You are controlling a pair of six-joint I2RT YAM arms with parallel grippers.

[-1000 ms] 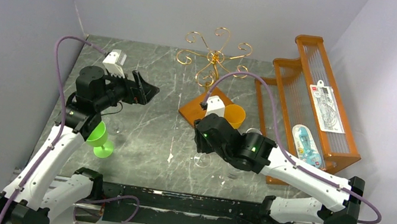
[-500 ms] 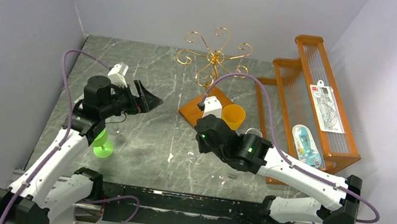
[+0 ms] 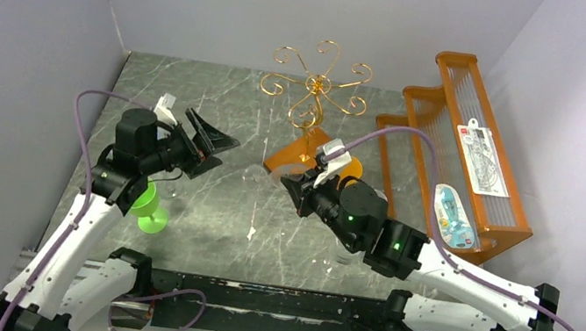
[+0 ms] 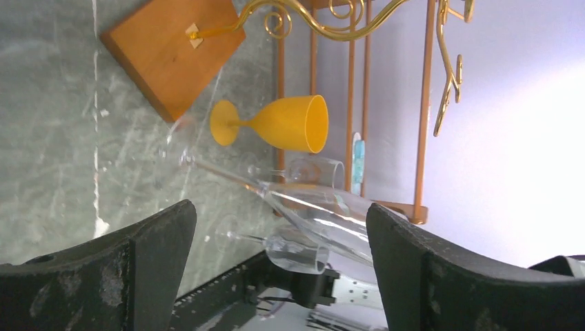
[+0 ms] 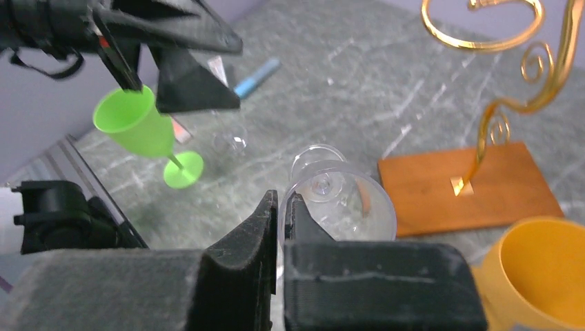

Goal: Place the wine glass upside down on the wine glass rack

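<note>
The right gripper [image 5: 281,200], at lower centre of its wrist view, has its fingers pressed together on the wall of the clear wine glass [image 5: 345,200], pinching the bowl near the rim. The glass lies roughly on its side, the stem and foot pointing away from the gripper toward the middle of the frame, and it looks to be clear of the marble. Just right of it sits the brown base of the wine glass rack [image 5: 469,186], with the gold scroll arms rising into the upper right corner. A yellow goblet [image 5: 545,269] fills the lower right, and a green goblet [image 5: 141,124] stands at left. Above the green goblet, the left gripper [image 3: 213,146] hangs spread wide, holding nothing.

The step in hand looks like a handover to the left gripper. The next move probably calls for bringing the glass foot first to the open left gripper, so that it can take it.
</note>
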